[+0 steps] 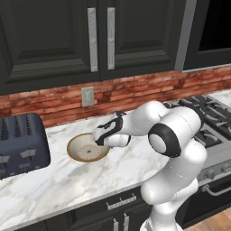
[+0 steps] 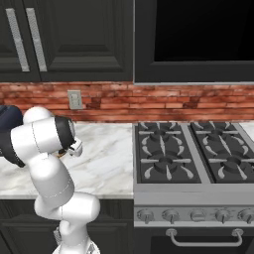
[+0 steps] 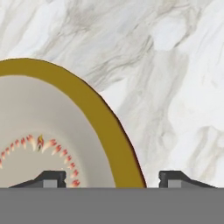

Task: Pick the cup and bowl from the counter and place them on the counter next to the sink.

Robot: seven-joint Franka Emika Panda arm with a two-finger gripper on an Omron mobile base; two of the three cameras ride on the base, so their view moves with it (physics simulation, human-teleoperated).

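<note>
Bowl pick-up is the step in hand, by the look of it. The bowl [image 1: 88, 148] sits on the marble bench [image 1: 67, 185], mid-depth, nearer the back wall than the front edge, w/ the toaster [image 1: 20, 144] off toward the bench's left end and the stove [image 2: 193, 151] at its right end. The tool [image 1: 103, 136] is down at the bowl's right-hand rim. In the hand view the fingertips [image 3: 51, 178] straddle the rim: one over the speckled inside, the other outside over bare marble, w/ the tan wall running between. The jaws stand apart and aren't yet pinching the rim, so nothing is held.

Next, I'd judge: close on that rim wall, squarely so it doesn't slip or tip, then lift straight up before carrying it off toward the sink side. Can't see the cup or sink from here.
</note>
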